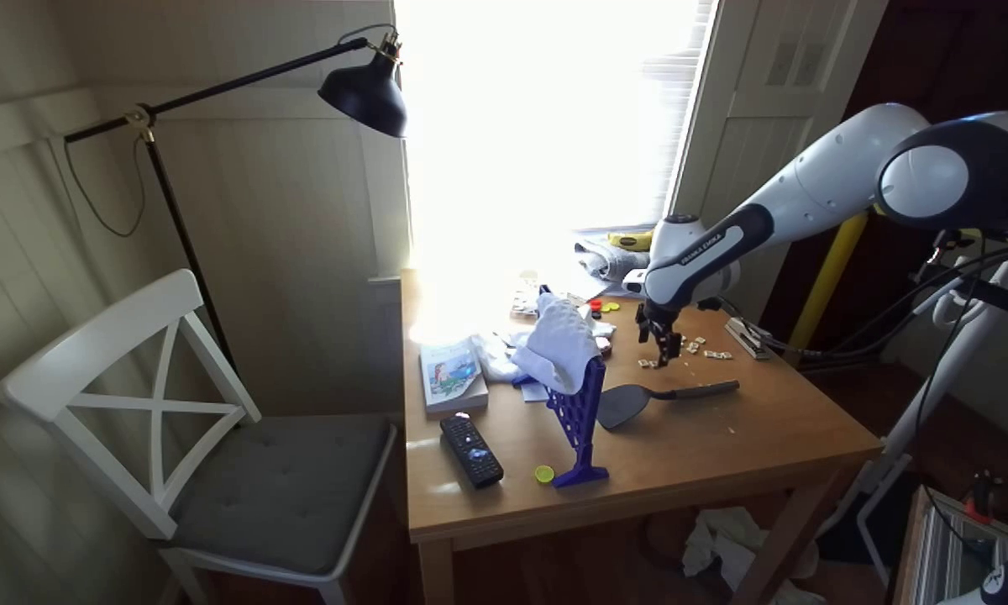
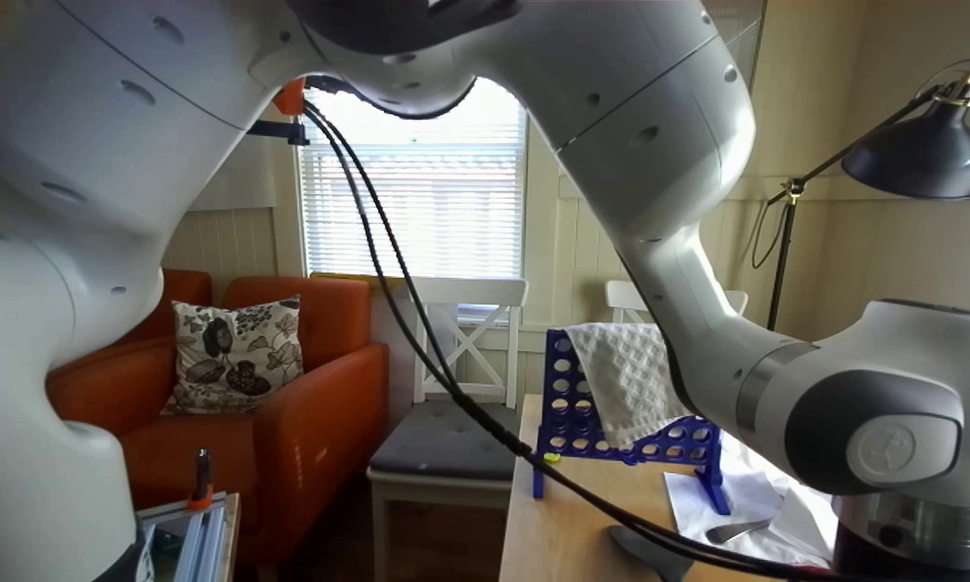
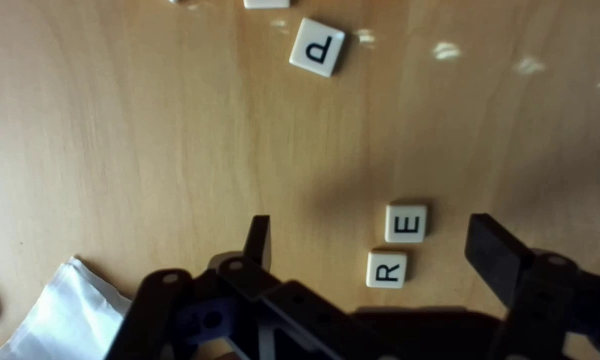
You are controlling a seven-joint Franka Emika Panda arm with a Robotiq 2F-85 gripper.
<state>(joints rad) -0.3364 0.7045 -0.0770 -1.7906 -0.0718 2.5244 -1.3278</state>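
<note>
In an exterior view, a wooden table (image 1: 680,454) fills the middle of the frame, with a white chair (image 1: 277,487) at lower left and a black lamp (image 1: 365,88) at upper left. A blue rack (image 1: 586,420) stands near the table's front edge, a pale cloth (image 1: 559,340) draped over its top; a yellow disc (image 1: 544,474) and a black remote (image 1: 471,452) lie left of its foot, and a book (image 1: 452,374) lies farther up. Right of the rack, a dark spatula (image 1: 624,407) lies flat, its handle pointing right. In an exterior view, the arm (image 2: 638,105) arches across the top and right of the frame, covering the rack's upper right, while dark cables (image 2: 487,423) run down in front of the table; an orange armchair (image 2: 307,444) sits at left. In the wrist view, a white sheet (image 3: 72,315) shows at lower left and a P tile (image 3: 317,47) at upper middle. The gripper (image 3: 372,225) is spread wide in the lower half, pinching nothing. Right of centre, in the gap between its fingers, an E tile (image 3: 406,224) and, just below it, an R tile (image 3: 387,270) lie face up on the table, apart from both fingers. The fingertips are close to the table top.
</note>
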